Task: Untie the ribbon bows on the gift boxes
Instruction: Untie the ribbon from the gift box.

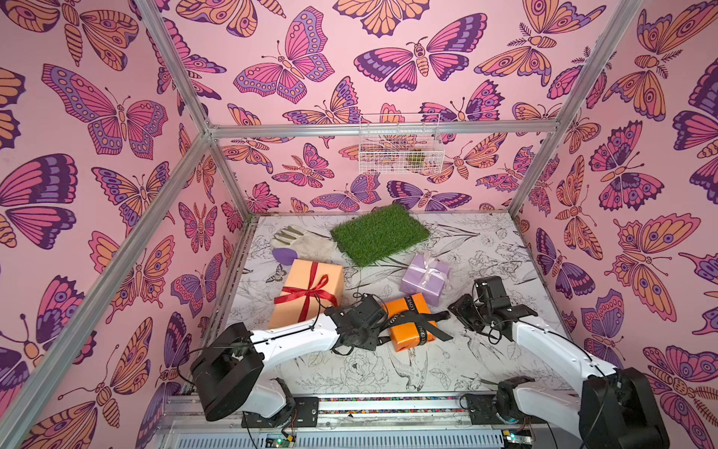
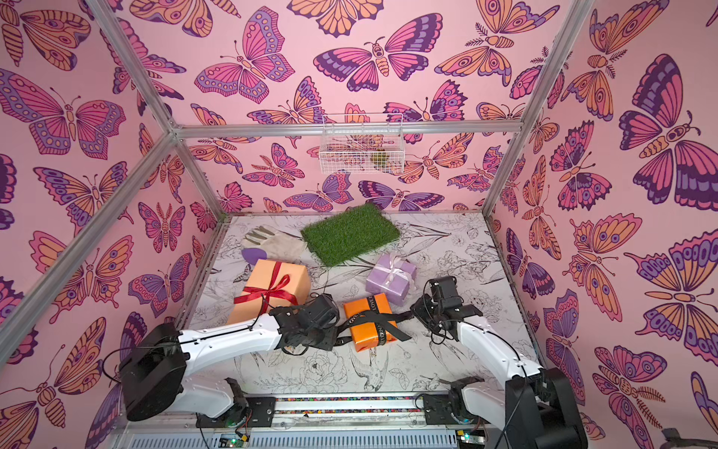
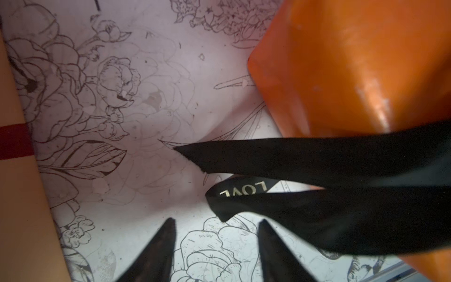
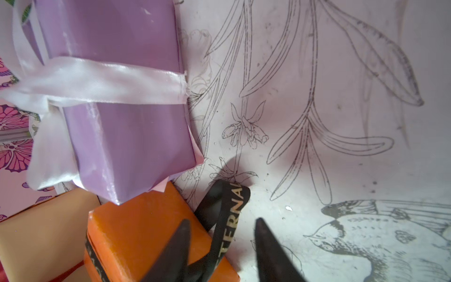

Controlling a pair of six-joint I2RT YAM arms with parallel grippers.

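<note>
1. Black ribbon (image 1: 417, 319): wrapped around orange box (image 1: 402, 337), near the middle of the tabletop (image 1: 388, 373); lettered tails splayed off the box to left, right and near right.
2. Left end effector (image 3: 217, 221): fingers apart with nothing between them, low over the tabletop, just left of the orange box; two black tails lying just beyond the fingertips, one of them lettered.
3. Right end effector (image 4: 222, 219): fingers apart, just right of the orange box; a lettered black tail running between the fingers, close beside one, not clamped.
4. Red bow (image 1: 311, 293): tied, on peach box (image 1: 330, 276), left of the orange box and partly behind the left arm in both top views.
5. White bow (image 1: 429, 268): tied, on lilac box (image 1: 423, 283), to the far right of the orange box and near it.
6. Turf mat (image 1: 379, 233): at the far middle of the tabletop; glove (image 1: 307, 241) to its left; small purple piece (image 1: 284, 255) on the near side of the glove.
7. Wire basket (image 1: 400, 144): hung on the far wall, above the mat.
</note>
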